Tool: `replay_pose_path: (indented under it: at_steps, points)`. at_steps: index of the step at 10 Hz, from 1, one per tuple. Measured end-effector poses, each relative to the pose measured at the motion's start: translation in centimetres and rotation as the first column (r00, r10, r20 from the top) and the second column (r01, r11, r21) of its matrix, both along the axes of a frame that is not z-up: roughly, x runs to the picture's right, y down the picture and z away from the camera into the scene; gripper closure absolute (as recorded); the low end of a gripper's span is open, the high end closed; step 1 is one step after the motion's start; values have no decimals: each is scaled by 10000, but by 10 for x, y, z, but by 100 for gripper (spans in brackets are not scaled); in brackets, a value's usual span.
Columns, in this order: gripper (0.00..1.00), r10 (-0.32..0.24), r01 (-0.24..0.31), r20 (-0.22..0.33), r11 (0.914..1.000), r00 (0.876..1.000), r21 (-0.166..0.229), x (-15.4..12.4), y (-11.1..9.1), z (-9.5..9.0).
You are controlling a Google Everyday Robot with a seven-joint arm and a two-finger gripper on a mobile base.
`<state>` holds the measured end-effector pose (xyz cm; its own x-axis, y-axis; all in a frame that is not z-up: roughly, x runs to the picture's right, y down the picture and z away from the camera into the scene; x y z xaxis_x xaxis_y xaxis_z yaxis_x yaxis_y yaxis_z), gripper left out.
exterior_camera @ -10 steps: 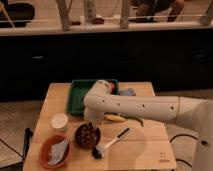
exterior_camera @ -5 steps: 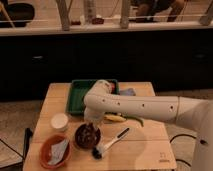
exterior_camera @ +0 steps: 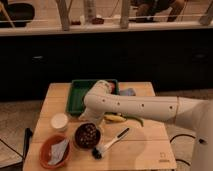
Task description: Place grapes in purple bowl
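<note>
Where the white arm (exterior_camera: 140,106) bends down at its end, the gripper (exterior_camera: 88,119) hangs just above the far rim of the purple bowl (exterior_camera: 80,145). It is mostly hidden by the arm's own casing, but it is spread wide and has hold of nothing. Right below it, the grapes (exterior_camera: 88,135) lie inside the purple bowl as a dark, speckled cluster that fills much of the hollow.

The purple bowl stands on the wooden counter (exterior_camera: 145,150), toward its near left part. A white bowl (exterior_camera: 59,121) sits just beside the purple bowl, to its left and a little farther back. An orange-red bowl (exterior_camera: 44,150) is close on the purple bowl's near left, with something pale and crumpled lying in it. A brush (exterior_camera: 110,143) lies just right of the purple bowl, its dark head nearest the bowl and its handle slanting away to the right. Behind and to the right of the purple bowl, a banana (exterior_camera: 115,118) shows from under the arm. Farther back from the purple bowl, a green tray (exterior_camera: 79,92) rests on the counter, partly covered by the arm's elbow.
</note>
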<state>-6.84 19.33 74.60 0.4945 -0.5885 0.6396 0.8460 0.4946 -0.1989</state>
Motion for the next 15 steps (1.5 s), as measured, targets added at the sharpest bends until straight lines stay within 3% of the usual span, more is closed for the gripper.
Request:
replay_pose_path:
  at_steps: [7,15]
  points:
    - [20,151,-145,220,9995,9996,-285,7,2,0]
    - [20,-126,144,456,9991,9989,-392,3,2,0]
